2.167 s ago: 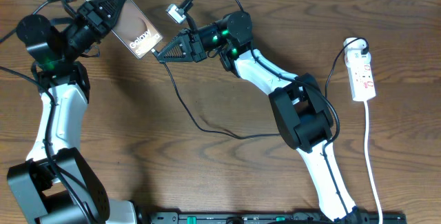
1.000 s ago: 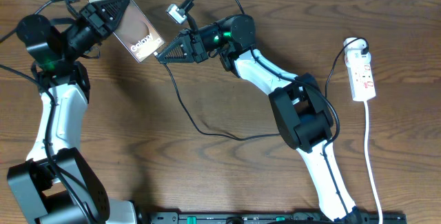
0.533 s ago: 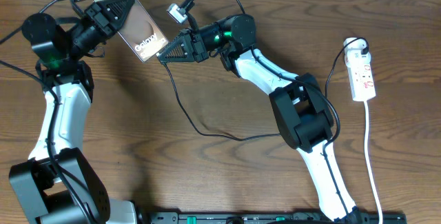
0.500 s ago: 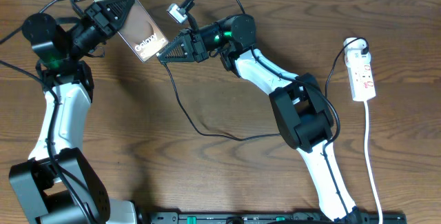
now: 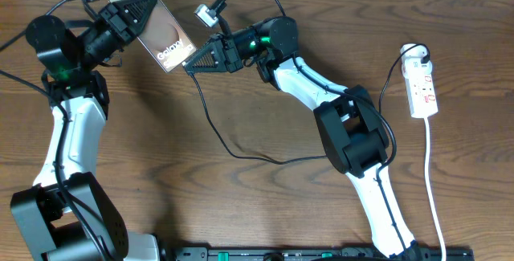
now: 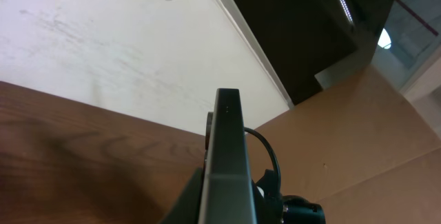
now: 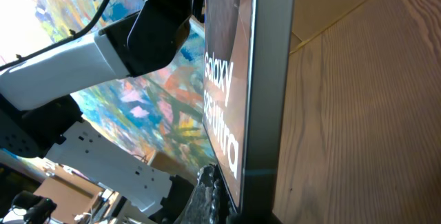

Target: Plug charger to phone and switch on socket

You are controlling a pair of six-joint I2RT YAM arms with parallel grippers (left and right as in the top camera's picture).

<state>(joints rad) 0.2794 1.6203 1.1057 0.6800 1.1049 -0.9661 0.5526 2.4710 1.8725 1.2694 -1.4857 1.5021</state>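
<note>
The phone (image 5: 166,42) is held off the desk (image 5: 201,205) at its far left, grasped at the upper end by the clenched left pincer (image 5: 132,8). From overhead its long axis runs diagonally, from far-left down to near-right, with the screen turned up. White lettering "Galaxy" is read near the lower end. In the right wrist view (image 7: 227,79) a second line ending in "Ultra" is seen beneath it. In the left wrist view the phone (image 6: 227,162) is seen edge-on.

The right pincer (image 5: 191,63) is clenched just beside the phone's lower end. The charger (image 5: 277,161) runs up to its tips and appears to be gripped there; the plug tip itself cannot be made out. The cable is looped across the desk.

The socket (image 5: 422,84) lies well apart at the right edge, its long axis running far-to-near, with red marks on top.
</note>
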